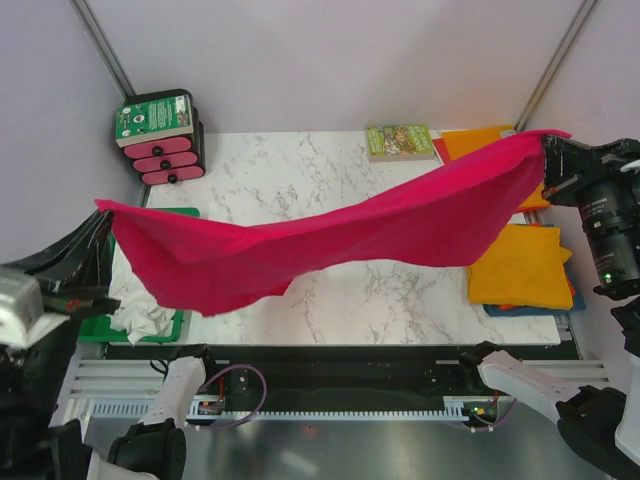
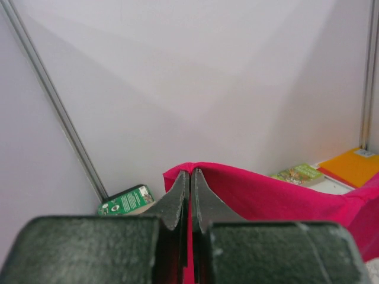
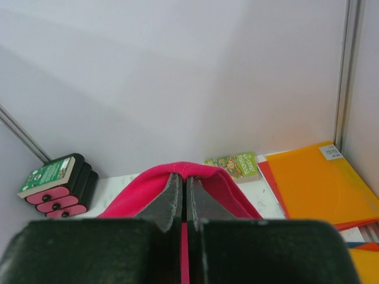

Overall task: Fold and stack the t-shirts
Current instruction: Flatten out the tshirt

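Observation:
The crimson red t-shirt (image 1: 330,240) hangs stretched in the air across the table, sagging in the middle. My left gripper (image 1: 105,213) is shut on its left corner, and my right gripper (image 1: 548,150) is shut on its right corner, held a little lower. In the left wrist view the fingers (image 2: 190,171) pinch a fold of red cloth (image 2: 266,192). In the right wrist view the fingers (image 3: 184,176) pinch the red hem (image 3: 142,186). A white t-shirt (image 1: 140,318) lies crumpled at the left front. A folded orange t-shirt (image 1: 520,265) lies at the right.
A green tray (image 1: 176,327) sits under the white shirt. A small green-covered book (image 1: 400,141) and flat orange and red pieces (image 1: 478,141) lie at the back right. A black-and-pink stacked holder (image 1: 160,135) stands at the back left. Side walls are close by.

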`<state>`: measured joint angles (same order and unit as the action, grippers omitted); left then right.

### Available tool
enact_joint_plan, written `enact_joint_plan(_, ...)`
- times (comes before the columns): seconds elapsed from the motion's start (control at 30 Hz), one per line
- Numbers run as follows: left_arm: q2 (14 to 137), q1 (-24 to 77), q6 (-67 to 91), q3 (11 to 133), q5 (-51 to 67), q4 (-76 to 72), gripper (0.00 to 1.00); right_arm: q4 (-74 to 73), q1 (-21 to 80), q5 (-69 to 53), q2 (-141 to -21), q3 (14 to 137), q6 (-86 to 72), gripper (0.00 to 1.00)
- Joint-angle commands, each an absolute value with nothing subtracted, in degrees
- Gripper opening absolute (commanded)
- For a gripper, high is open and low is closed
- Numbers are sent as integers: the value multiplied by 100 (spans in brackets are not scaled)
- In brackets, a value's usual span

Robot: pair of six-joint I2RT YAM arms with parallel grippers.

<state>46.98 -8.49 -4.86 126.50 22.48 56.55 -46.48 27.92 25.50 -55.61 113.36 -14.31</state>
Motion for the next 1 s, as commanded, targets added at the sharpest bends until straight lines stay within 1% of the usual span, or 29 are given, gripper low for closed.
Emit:
enact_joint_plan(0.0,4694,-835,-220,12947,2065,6047,2,-5036,2804,2768,-5415,11259,-1239,0)
enact_joint_plan(0.07,4623,-844,-237,12780,2074,6091,2,-5054,2804,3031,-5344,11014,-1222,0)
enact_joint_plan(0.17,4745,-835,-316,12078,2065,6056,2,-4923,2804,3373,-5431,10487,-1230,0)
enact_joint_plan(0.27,5473,-835,-509,11384,2197,5810,2,-4545,2804,3673,-5730,9812,-1301,0)
enact_joint_plan(0.37,6291,-844,-606,11293,2031,5196,2,-3860,2795,3928,-6238,9484,-1100,0)
enact_joint_plan(0.4,6537,-844,-624,11398,2004,5046,2,-3702,2769,3972,-6658,9527,-1046,0)
enact_joint_plan(0.43,6835,-844,-581,11808,1899,4871,2,-3465,2664,3920,-6897,9623,-1020,0)
enact_joint_plan(0.5,7775,-835,-502,12564,1846,4895,2,-3332,2602,3929,-7615,10228,-949,0)
enact_joint_plan(0.53,8048,-835,-414,13438,1837,4922,2,-3340,2593,3937,-7829,10552,-914,0)
enact_joint_plan(0.57,8529,-835,-352,13900,1846,5009,2,-3357,2610,3807,-7988,11226,-871,0)
enact_joint_plan(0.63,8744,-835,-255,14831,1916,5027,2,-3366,2654,3683,-8226,11757,-835,0)
enact_joint_plan(0.67,8754,-835,-246,14932,1916,4940,2,-3358,2698,3657,-8227,12038,-800,0)
enact_joint_plan(0.73,8474,-835,-263,14706,1872,4878,2,-3366,2951,3744,-8087,12050,-660,0)
enact_joint_plan(0.8,7958,-835,-246,14293,1872,4887,2,-3419,3049,3875,-7798,11735,-624,0)
enact_joint_plan(0.83,7745,-826,-229,13734,1924,4869,2,-3471,3085,3911,-7674,11394,-641,0)
enact_joint_plan(0.97,6673,-835,-202,12553,1969,4843,2,-3507,3103,3868,-6840,10480,-764,0)
